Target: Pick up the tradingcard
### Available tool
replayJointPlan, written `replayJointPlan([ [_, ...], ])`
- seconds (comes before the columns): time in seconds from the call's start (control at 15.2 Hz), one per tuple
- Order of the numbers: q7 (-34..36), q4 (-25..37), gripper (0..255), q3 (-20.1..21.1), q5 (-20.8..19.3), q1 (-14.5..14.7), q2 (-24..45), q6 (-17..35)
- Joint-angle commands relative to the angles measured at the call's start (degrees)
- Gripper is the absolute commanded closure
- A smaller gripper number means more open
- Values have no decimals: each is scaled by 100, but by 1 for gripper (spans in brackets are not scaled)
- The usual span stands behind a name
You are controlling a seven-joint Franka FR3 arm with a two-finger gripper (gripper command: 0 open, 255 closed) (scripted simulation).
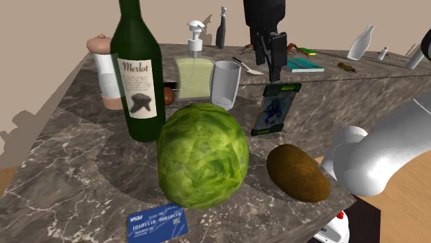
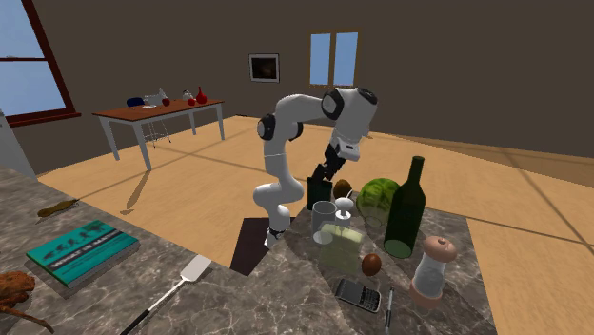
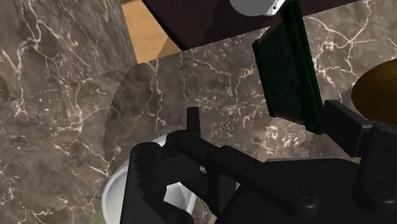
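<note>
The trading card [image 1: 276, 108] has a dark green border and a blue figure on its face. It stands nearly upright on its edge on the marble counter [image 1: 69, 172], between the drinking glass [image 1: 226, 84] and the brown potato-like lump [image 1: 297, 172]. My black gripper [image 1: 271, 69] hangs directly above the card's top edge. In the wrist view my gripper [image 3: 264, 114] is open. The card [image 3: 289, 63] lies just beyond one finger [image 3: 340, 118], not clasped between the two. Whether it touches that finger I cannot tell. The second exterior view has my gripper [image 2: 320, 177] low over the counter behind the glass [image 2: 324, 219].
A Merlot bottle [image 1: 138, 69], a big green cabbage [image 1: 202, 155], a soap dispenser [image 1: 193, 69] and a grinder [image 1: 107, 69] crowd the counter around the card. A blue bank card [image 1: 157, 222] lies near the front edge. A teal book [image 1: 304, 64] sits behind the gripper.
</note>
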Motion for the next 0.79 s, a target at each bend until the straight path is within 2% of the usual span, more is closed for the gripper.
replayJointPlan([
  [0.0,-128,588,0,280,-65,158,429,-464],
  [0.2,-247,1311,0,666,-157,391,954,-1057],
  [0.73,-268,335,0,575,-17,403,596,-401],
])
